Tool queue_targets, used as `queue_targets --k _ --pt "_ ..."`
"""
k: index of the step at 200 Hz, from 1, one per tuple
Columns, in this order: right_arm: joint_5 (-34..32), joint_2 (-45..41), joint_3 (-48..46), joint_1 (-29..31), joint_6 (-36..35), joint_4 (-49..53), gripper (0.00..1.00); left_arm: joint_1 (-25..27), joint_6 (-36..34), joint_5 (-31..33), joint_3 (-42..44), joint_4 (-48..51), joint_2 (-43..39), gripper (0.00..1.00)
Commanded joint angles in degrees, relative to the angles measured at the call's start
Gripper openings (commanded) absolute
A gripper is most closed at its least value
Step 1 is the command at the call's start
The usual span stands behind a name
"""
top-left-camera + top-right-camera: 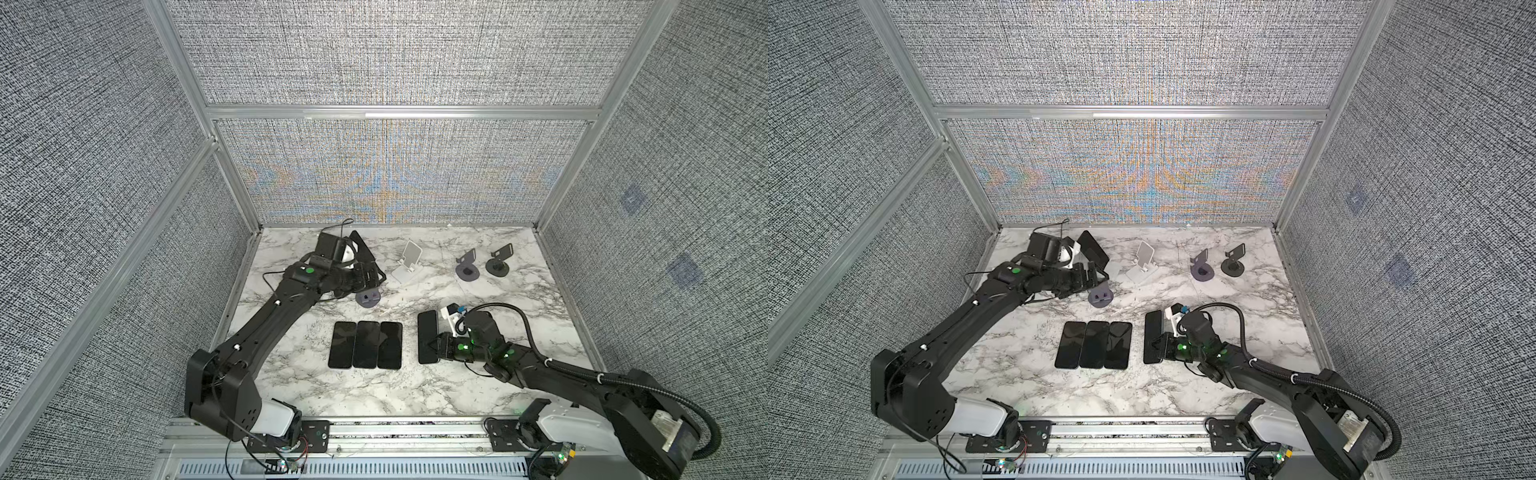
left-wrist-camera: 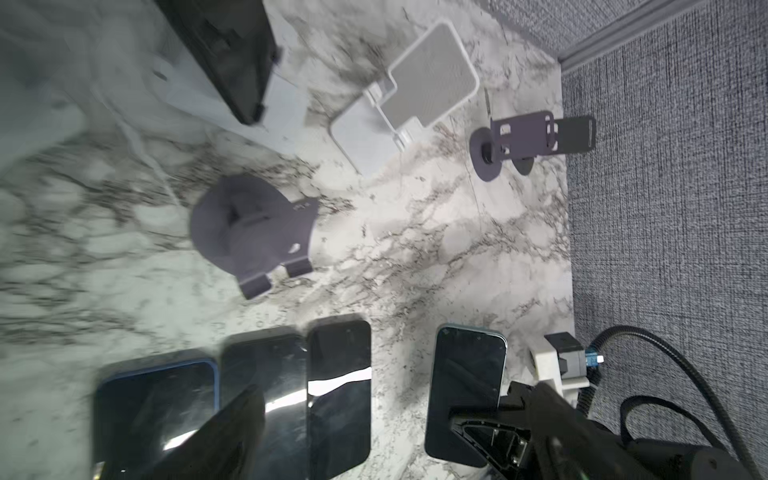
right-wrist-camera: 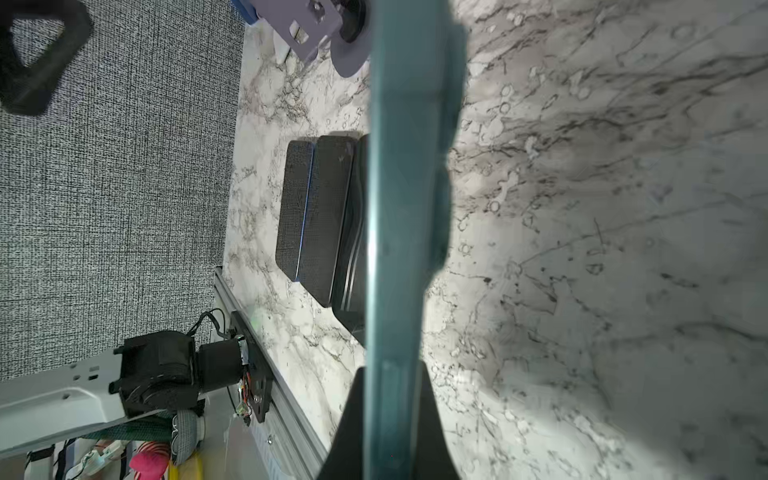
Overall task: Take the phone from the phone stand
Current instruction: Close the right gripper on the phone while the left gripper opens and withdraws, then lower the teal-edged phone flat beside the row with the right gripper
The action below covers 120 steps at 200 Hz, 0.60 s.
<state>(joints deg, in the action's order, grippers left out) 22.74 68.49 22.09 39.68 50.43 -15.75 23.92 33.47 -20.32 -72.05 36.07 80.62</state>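
Observation:
A dark phone (image 1: 362, 248) (image 1: 1094, 248) leans on a white phone stand (image 2: 286, 108) at the back left of the marble table; my left wrist hides part of it in both top views. The left gripper (image 1: 376, 276) (image 1: 1096, 274) hangs open just in front of that phone with nothing between its fingers. In the left wrist view the gripper (image 2: 386, 449) shows only blurred dark fingers (image 2: 224, 432). My right gripper (image 1: 439, 345) (image 3: 390, 415) is shut on another phone (image 1: 428, 343) (image 3: 395, 208), held level low over the table at centre right.
Three phones (image 1: 365, 345) lie side by side mid-table. A purple stand (image 1: 368, 298) sits by the left gripper. At the back stand an empty white stand (image 1: 409, 264), a purple stand (image 1: 467, 266) and a black stand (image 1: 498, 262). Fabric walls enclose the table.

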Motion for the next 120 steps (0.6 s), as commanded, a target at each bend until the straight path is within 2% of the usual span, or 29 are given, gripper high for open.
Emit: queue_targets --k 1,25,49,72,120 --pt "-2.6 1.7 0.3 1.8 2.1 -2.0 0.0 -2.8 -7.7 4.5 -0.6 6.7 -2.5 0.99" --pt "-3.2 6.0 1.0 3.2 4.1 -4.5 0.0 -7.3 -11.4 4.0 2.9 4.4 -4.7 0.99" --pt "-4.9 9.5 1.0 4.8 8.0 -8.7 0.0 -10.6 -12.2 2.6 5.8 3.1 -5.0 0.99" --pt "-5.9 11.5 2.1 6.1 8.9 -9.4 0.0 -12.0 -12.3 1.3 8.9 1.0 -5.3 0.99" --pt "-7.3 14.9 3.2 7.1 11.3 -10.1 0.0 -13.1 -12.4 -0.4 9.9 1.6 -4.1 0.99"
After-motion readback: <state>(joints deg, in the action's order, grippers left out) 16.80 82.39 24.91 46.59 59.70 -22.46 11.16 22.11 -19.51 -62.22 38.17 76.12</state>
